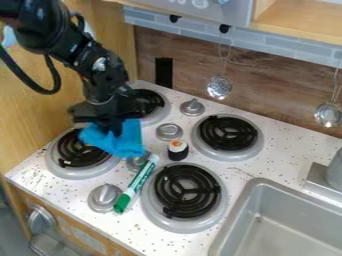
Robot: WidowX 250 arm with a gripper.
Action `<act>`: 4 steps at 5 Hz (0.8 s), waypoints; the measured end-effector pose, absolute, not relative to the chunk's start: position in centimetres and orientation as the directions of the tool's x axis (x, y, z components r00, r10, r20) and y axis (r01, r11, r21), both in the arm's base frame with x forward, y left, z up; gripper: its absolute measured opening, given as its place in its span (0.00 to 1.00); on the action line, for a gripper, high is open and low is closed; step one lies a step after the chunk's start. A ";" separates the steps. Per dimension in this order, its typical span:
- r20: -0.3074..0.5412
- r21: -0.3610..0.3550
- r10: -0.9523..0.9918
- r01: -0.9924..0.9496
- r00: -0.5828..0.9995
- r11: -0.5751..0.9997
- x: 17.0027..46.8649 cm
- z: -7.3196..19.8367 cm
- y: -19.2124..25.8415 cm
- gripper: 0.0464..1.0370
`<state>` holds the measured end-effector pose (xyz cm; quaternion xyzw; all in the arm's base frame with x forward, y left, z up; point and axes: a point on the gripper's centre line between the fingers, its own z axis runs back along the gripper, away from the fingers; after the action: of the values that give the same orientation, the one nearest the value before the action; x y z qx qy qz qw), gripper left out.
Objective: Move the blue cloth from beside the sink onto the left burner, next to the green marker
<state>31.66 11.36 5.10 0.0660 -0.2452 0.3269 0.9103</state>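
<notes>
The black gripper (115, 131) hangs over the left side of the stove, between the two left burners. A bright blue cloth (119, 141) is bunched at its tips and spreads over the right part of the near-left burner (81, 152) and toward a knob. Right of the cloth, a green and white marker (136, 184) lies aslant beside the near-right burner (187, 192). A small dark sushi-like toy (178, 149) with an orange and white top stands between the burners. How firmly the cloth is gripped is hidden.
The far-left burner (148, 103) is partly behind the arm, and the far-right burner (228, 134) lies near the back wall. Silver knobs (105, 196) stand among the burners. A grey sink (287, 220) is at lower right. Metal ladles (219, 87) hang along the wall.
</notes>
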 end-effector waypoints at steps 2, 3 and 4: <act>0.414 0.046 0.575 -0.647 0.706 0.761 31.5 1.7 13.0 0.04; 0.400 0.059 0.598 -0.671 0.694 0.739 31.6 1.2 13.8 0.04; 0.377 0.115 0.628 -0.707 0.681 0.697 30.8 0.2 14.6 0.04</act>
<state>30.85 14.57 0.23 0.1268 -0.1561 0.3677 0.9079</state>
